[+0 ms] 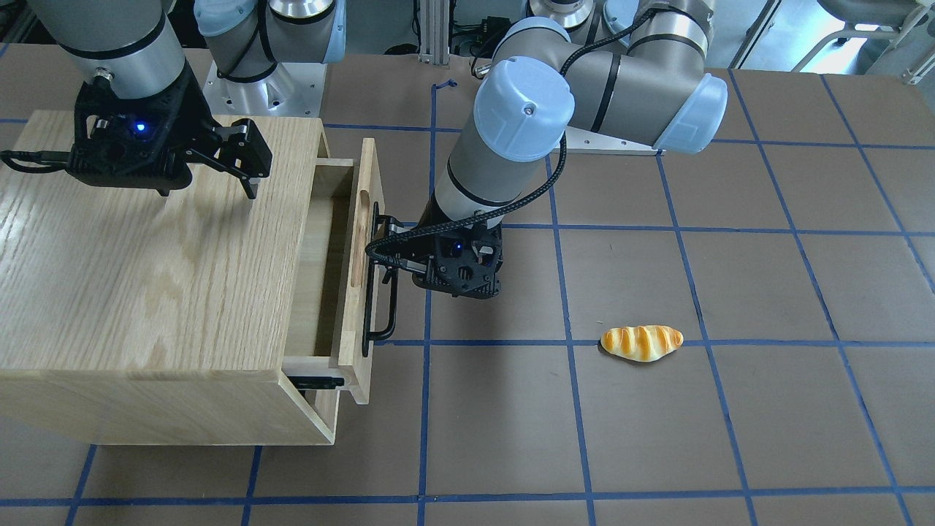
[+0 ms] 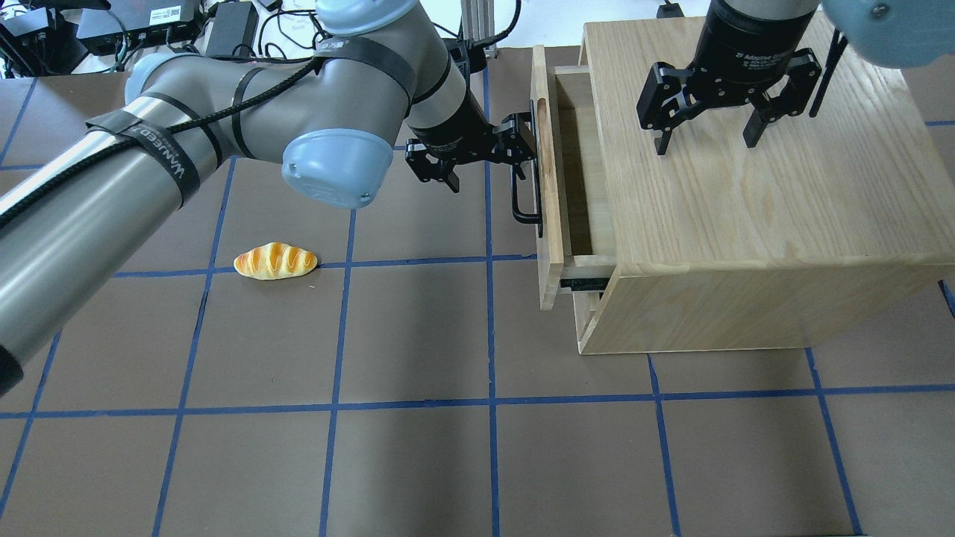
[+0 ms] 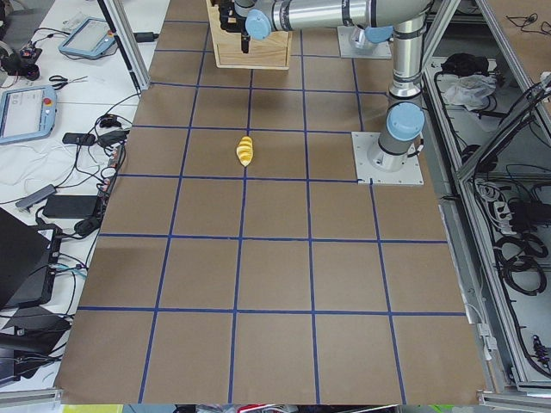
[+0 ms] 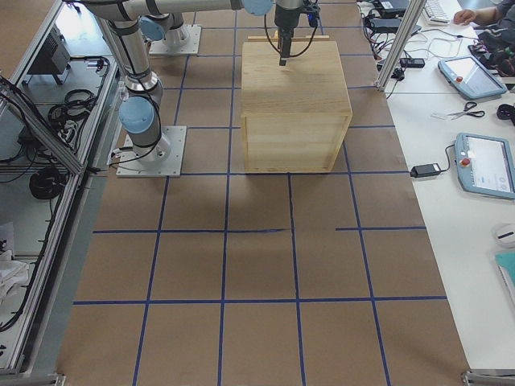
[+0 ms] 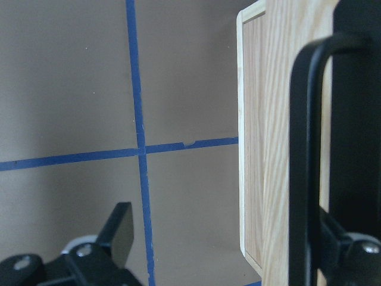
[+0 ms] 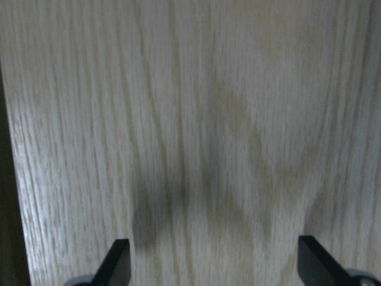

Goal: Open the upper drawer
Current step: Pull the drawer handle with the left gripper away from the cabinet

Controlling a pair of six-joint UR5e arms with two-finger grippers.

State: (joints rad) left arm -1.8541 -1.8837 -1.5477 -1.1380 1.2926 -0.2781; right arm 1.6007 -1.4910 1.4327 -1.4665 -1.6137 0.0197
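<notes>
The upper drawer (image 2: 550, 194) of the light wooden cabinet (image 2: 746, 224) stands partly pulled out toward the table's middle; its inside shows bare wood, and it also shows in the front view (image 1: 367, 183). Its long black bar handle (image 2: 525, 218) runs along the front panel. My left gripper (image 2: 522, 145) is open at the handle. In the left wrist view one of its fingers (image 5: 357, 119) sits right beside the bar (image 5: 305, 149), on the panel side, and the other is well clear. My right gripper (image 2: 705, 142) is open and empty, hovering over the cabinet top (image 6: 202, 119).
A toy bread roll (image 2: 275, 261) lies on the brown mat with blue tape lines, left of the drawer in the overhead view. A black side rail (image 2: 586, 283) shows under the drawer. Operators' tables with tablets and cables line the far side (image 4: 483, 161).
</notes>
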